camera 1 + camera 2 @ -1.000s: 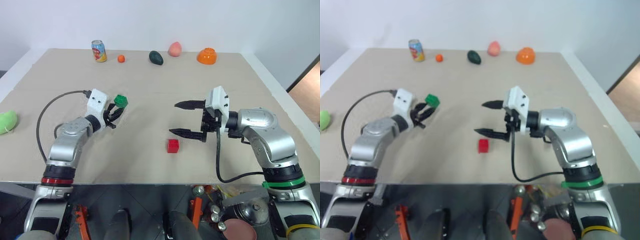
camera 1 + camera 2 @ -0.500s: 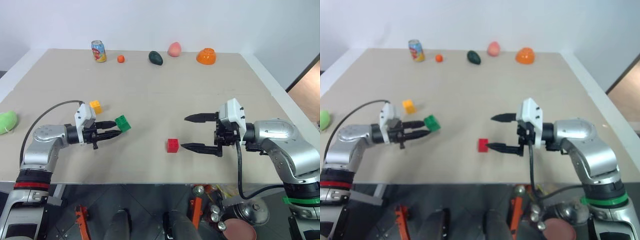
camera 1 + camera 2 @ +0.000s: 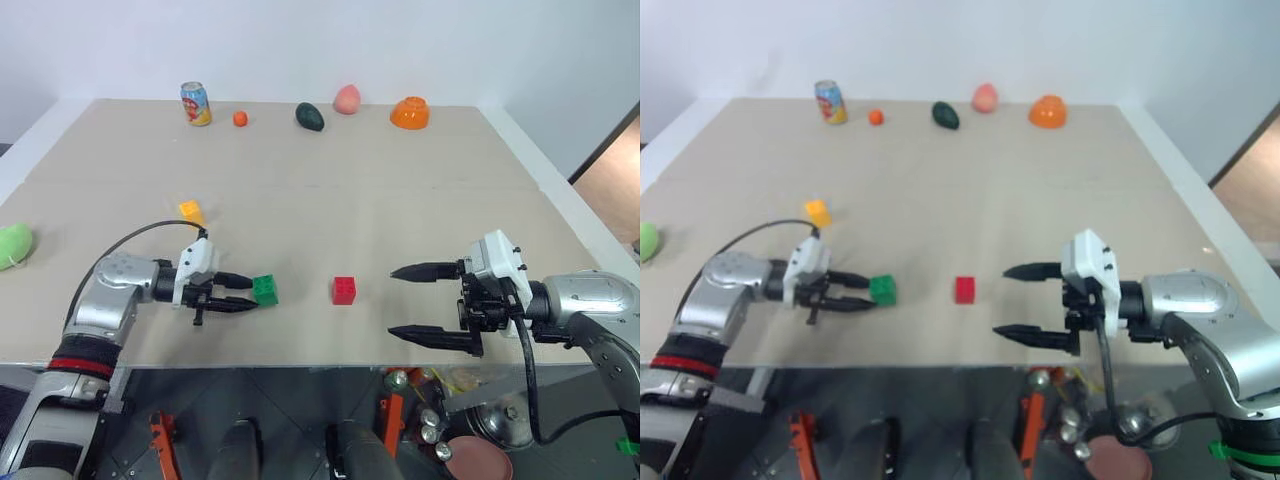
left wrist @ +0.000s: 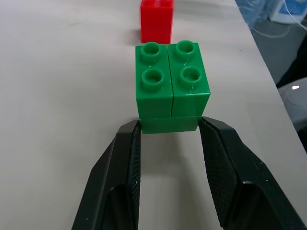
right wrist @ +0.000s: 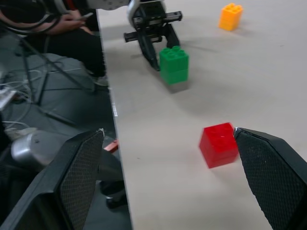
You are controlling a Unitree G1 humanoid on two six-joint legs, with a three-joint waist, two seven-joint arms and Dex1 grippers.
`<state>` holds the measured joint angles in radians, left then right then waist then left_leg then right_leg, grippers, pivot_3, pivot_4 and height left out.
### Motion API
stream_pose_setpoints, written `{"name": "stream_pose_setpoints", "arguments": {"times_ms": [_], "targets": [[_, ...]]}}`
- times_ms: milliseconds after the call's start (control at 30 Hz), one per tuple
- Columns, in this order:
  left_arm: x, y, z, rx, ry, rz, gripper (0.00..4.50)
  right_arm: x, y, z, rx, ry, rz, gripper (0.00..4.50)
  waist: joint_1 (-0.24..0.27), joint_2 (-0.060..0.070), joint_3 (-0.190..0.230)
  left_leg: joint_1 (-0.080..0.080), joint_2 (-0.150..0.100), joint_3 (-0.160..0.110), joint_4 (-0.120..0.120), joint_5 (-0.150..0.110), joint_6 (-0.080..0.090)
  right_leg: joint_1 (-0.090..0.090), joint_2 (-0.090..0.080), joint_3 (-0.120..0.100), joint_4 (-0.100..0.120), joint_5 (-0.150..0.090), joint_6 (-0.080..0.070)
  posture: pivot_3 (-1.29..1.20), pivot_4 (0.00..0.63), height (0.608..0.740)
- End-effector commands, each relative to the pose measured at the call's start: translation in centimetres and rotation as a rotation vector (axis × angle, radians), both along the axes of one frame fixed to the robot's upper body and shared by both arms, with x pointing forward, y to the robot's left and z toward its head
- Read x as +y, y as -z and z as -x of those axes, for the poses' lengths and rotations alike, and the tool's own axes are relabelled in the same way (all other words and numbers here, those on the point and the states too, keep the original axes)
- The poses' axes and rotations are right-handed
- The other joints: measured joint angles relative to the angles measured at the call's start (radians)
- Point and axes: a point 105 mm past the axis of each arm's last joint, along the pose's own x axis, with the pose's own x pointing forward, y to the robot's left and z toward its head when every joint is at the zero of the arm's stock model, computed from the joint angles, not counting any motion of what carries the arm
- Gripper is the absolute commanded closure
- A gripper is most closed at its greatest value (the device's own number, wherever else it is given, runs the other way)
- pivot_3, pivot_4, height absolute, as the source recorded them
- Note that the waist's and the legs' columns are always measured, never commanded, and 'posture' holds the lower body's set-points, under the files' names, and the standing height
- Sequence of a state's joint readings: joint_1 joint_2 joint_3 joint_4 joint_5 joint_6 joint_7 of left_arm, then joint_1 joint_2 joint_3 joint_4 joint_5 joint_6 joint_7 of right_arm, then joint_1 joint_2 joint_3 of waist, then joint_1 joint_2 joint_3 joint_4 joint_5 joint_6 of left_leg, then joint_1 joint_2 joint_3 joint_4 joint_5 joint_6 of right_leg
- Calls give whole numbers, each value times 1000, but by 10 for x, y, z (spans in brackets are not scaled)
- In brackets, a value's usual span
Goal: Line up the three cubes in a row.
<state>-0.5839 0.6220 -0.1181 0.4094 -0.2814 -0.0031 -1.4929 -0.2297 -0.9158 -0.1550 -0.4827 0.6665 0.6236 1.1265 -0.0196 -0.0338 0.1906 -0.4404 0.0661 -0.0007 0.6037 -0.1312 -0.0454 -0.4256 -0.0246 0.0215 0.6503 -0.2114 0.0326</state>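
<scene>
Left gripper (image 3: pixel 243 294) jaws pinch green cube (image 3: pixel 266 290) low, near tabletop (image 3: pixel 400 200) front edge. Red cube (image 3: pixel 345 290) beside; yellow cube (image 3: pixel 191 211) far. Right gripper (image 3: pixel 418 302) wide open, empty. Probably light, hard, slick; grab flat sides.

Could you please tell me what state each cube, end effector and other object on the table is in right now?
Green cube: just above the table, studs up, gripped low by the left end effector.
Red cube: free, studs up.
Yellow cube: free, studs up, set back from the others.
Right end effector: open, empty.
Soda can: upright.
Orange bowl: upside down.
</scene>
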Motion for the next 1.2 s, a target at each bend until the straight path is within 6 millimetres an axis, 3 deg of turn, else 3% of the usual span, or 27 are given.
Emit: {"name": "stream_pose_setpoints", "arguments": {"times_ms": [33,300,500,833,1200], "targets": [[-10,-11,-6,-47,27,18,3222,-4,-6,-2,-43,23,-1,0,0,0,0,0,0,0,1,0,0,0,0,0,0,0,0,0,150,738],[-23,-6,-9,-36,66,11,3222,-4,-3,-6,-50,42,2,0,0,0,0,-1,0,0,0,-1,2,0,1,0,0,-1,1,0,150,738],[-20,16,-14,-39,57,-86,3222,-2,-2,-6,-53,40,2,0,0,0,0,-1,0,0,1,-1,2,0,1,0,0,-1,1,0,150,738],[-44,9,-21,-29,89,-62,3222,-1,1,-9,-57,38,5,0,5,0,0,-1,-1,0,5,-1,2,3,-1,0,0,0,2,0,150,738],[-50,-7,-26,-20,135,-63,3222,0,2,-11,-61,33,7,0,1,0,0,-3,0,0,5,-2,3,2,1,0,0,-1,3,0,150,738]]}}
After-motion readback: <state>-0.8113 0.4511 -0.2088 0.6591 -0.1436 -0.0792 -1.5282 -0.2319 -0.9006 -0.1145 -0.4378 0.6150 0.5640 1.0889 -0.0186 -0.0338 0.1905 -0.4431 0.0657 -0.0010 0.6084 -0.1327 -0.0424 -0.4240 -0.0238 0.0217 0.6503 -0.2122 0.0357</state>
